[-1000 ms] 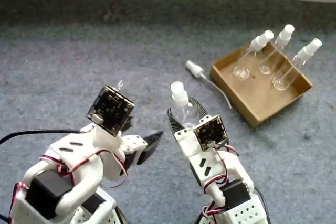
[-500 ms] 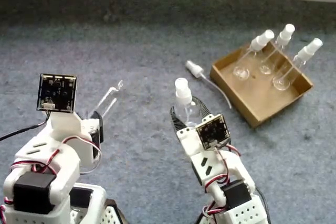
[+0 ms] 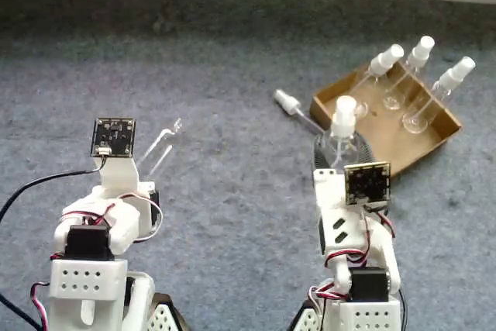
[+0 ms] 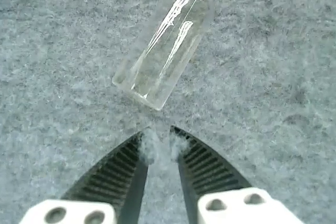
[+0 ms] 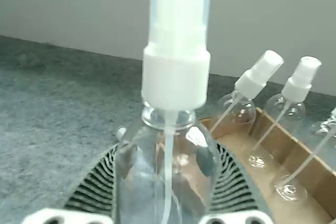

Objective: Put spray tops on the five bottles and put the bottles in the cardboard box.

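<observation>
We are on the fourth bottle, and the step in hand is setting it into the cardboard box [image 3: 418, 153]. The right gripper [image 3: 339, 153] pinches the capped bottle [image 5: 173, 145] around its body. It holds the bottle upright just outside the box, at the corner nearest the arms.

Three finished bottles [image 3: 407, 83] lean in a row along the box's far side, their spray heads sticking out over the rim. The free floor is on the near side, so that is where we aim.

To do this well, we judge that the bottle's base must clear the box's near wall before it comes down. The wall is low, but a base that catches it could push the whole box along the carpet. We lower the bottle into the bare patch, away from the three inside, and spread the jaws only once it rests on the box floor. A tall, top-heavy bottle is likely to topple if let go early.

The loose spray top [image 3: 287, 101] lies on the carpet just beside the box, with its tube trailing toward the held bottle, so we avoid sweeping it.

The uncapped fifth bottle [image 4: 163, 56] lies on its side well apart from the box, beyond that spray top. The left gripper [image 4: 157, 135] sits just short of its base, jaws only a slit apart and holding nothing.
</observation>
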Available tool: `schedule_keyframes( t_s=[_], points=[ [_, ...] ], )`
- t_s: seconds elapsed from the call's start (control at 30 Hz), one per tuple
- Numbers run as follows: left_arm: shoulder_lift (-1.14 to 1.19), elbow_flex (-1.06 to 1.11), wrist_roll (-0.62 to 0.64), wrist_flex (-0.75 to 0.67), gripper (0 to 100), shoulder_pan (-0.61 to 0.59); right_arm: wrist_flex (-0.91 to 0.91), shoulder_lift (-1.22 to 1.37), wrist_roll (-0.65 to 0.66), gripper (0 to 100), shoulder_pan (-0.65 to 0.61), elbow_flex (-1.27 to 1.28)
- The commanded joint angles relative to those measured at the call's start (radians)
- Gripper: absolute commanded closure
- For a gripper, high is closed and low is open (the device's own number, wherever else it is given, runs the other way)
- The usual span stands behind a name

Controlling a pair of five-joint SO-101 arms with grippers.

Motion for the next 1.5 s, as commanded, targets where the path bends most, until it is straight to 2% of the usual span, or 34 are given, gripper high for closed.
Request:
schedule_keyframes(
  t_s=[0.0, 0.13, 0.3, 0.57, 0.87, 1.17, 1.3, 1.47],
  points=[
    [-0.012, 0.091, -0.005, -0.186, 100, -0.008, 0.045, -0.007, 0.011, 96.4, 0.039, -0.176],
    [-0.012, 0.163, 0.003, -0.259, 100, 0.021, 0.044, 0.025, 0.034, 96.4, 0.039, -0.251],
    [-0.012, 0.188, 0.003, -0.262, 100, 0.084, 0.019, 0.246, 0.06, 96.4, 0.048, -0.297],
    [-0.012, 0.206, -0.005, -0.264, 100, 0.087, -0.384, 0.553, 0.058, 96.4, 0.154, -0.282],
    [-0.012, 0.251, -0.006, -0.269, 100, 0.09, -0.699, 0.834, 0.058, 96.4, 0.159, -0.222],
    [-0.012, 0.286, -0.006, -0.322, 100, 0.091, -0.92, 1.104, 0.052, 96.4, 0.157, -0.228],
    [-0.012, 0.305, -0.006, -0.354, 100, 0.091, -0.993, 1.221, -0.06, 96.4, 0.163, -0.257],
    [-0.012, 0.305, -0.006, -0.354, 100, 0.091, -1.015, 1.334, -0.08, 96.4, 0.163, -0.341]
  ],
)
